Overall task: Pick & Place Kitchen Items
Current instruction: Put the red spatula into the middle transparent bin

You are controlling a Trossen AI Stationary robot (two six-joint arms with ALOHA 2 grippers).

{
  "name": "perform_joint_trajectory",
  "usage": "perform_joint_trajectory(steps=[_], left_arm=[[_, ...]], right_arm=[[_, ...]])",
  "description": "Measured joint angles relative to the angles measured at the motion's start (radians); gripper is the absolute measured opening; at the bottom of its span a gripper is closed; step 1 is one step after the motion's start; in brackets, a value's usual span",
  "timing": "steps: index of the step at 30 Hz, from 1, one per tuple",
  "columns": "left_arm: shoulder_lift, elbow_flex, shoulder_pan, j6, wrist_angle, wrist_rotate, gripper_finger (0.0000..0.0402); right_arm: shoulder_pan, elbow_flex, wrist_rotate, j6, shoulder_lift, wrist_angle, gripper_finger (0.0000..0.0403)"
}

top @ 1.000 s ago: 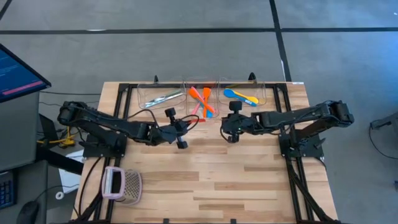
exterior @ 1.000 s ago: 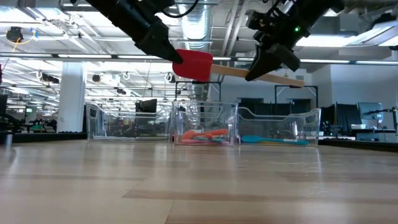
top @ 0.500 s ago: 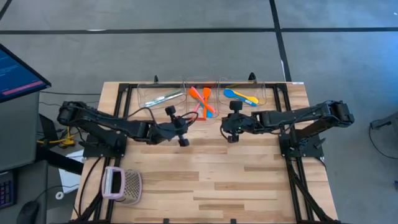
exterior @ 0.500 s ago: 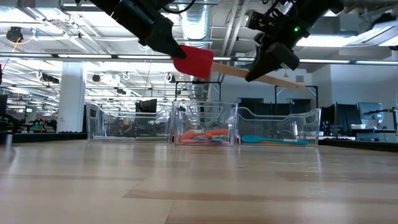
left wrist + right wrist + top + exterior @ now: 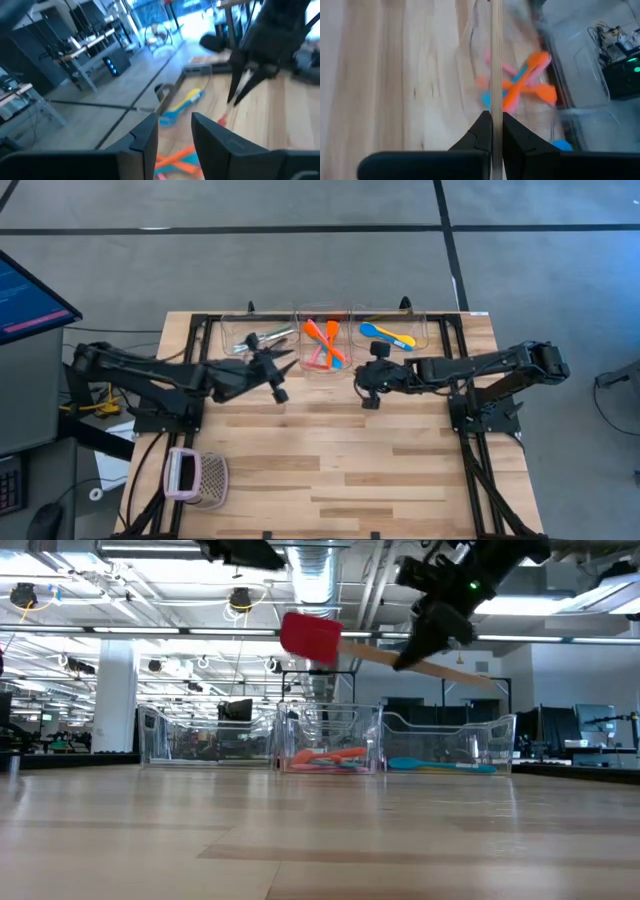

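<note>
Clamping the wooden handle of the red-headed spatula (image 5: pixel 312 637), the right gripper (image 5: pixel 366 387) hung above the worktop (image 5: pixel 340 460) just in front of the row of clear plastic bins (image 5: pixel 447 743). Its jaws were shut narrowly on the handle, which ran straight between the two dark fingers (image 5: pixel 481 131) in the right wrist view. In the low view the spatula sat high in the air, tilted, its red head toward the left and the wooden handle running down to the right into the grip.

The left gripper (image 5: pixel 272 366) was apart from the spatula, near the front of the left and middle bins, and held nothing; its jaws stood parted, with a clear gap between the fingers (image 5: pixel 144 137) in the left wrist view.

The left bin held silvery and teal-handled cutlery (image 5: pixel 262 337). The middle bin held crossed orange spoons (image 5: pixel 322 340) along with pink and blue ones that were harder to tell apart. The right bin held a blue spoon (image 5: pixel 374 331) lying with a yellow spoon (image 5: pixel 400 339). A pink-and-white mesh basket (image 5: pixel 198 477) sat near the front left corner of the worktop, well apart from both arms.
</note>
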Motion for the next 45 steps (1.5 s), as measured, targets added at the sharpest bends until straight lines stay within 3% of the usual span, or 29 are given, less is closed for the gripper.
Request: perform_joint_trajectory(steps=[5,18,23,32,45], left_arm=[[-0.1,0.0,-0.043,0.003,-0.029,-0.001,0.0087],[-0.227,0.0,-0.17,0.0,-0.188,-0.005,0.0023],[-0.227,0.0,-0.188,0.001,-0.19,-0.007,0.0005],[-0.226,0.0,-0.191,-0.03,-0.243,-0.062,0.0003],[-0.226,0.0,-0.191,-0.054,-0.292,-0.062,0.0004]], right_arm=[[-0.01,0.0,-0.125,0.05,0.0,0.267,0.0011],[-0.23,0.035,-0.129,0.273,0.151,0.746,0.0011],[-0.312,0.184,-0.124,0.332,0.294,0.713,0.0011],[-0.417,0.481,-0.13,0.459,0.542,0.388,0.0011],[-0.406,0.529,-0.131,0.533,0.616,0.23,0.0011]])
